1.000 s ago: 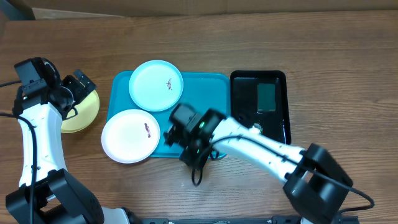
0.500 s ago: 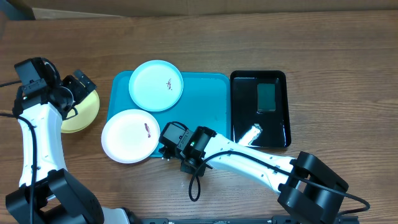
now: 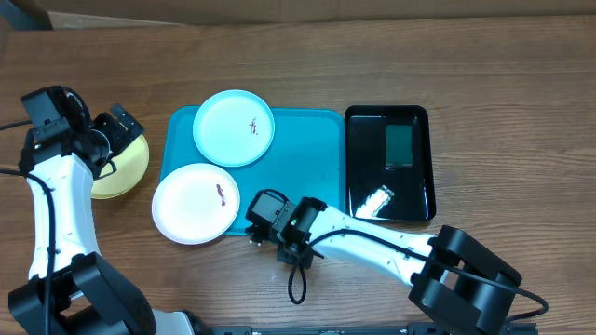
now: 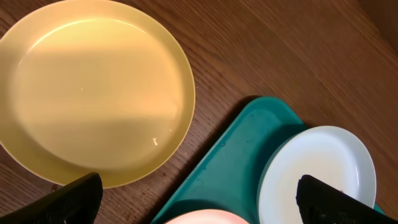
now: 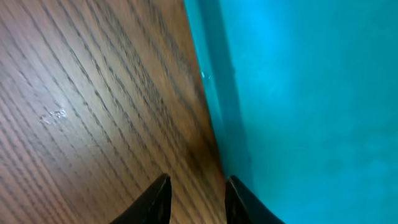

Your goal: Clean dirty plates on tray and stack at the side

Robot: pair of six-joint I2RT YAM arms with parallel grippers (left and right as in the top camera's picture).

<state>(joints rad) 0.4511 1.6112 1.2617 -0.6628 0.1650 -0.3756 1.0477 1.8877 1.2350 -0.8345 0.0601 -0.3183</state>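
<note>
The tray lies mid-table, and everything here is placed from it. The pale blue plate sits on its far left corner, with a small reddish smear near the plate's middle; the white plate lies at its near left corner, partly on the tray and partly over its left rim, and is also smeared. The yellow plate rests on the wood just left of the tray, apart from it (the left wrist view shows bare table between the two).

The left gripper hovers over the yellow plate's far edge, left of the tray; its fingers stand wide apart with nothing between them.

The right gripper is at the tray's near edge, just right of the white plate; its jaws are only narrowly parted and grip nothing I can see. One fingertip is over the wood, the other over the tray's rim.

A black tray lies just right of the teal one, with a green sponge in it.
</note>
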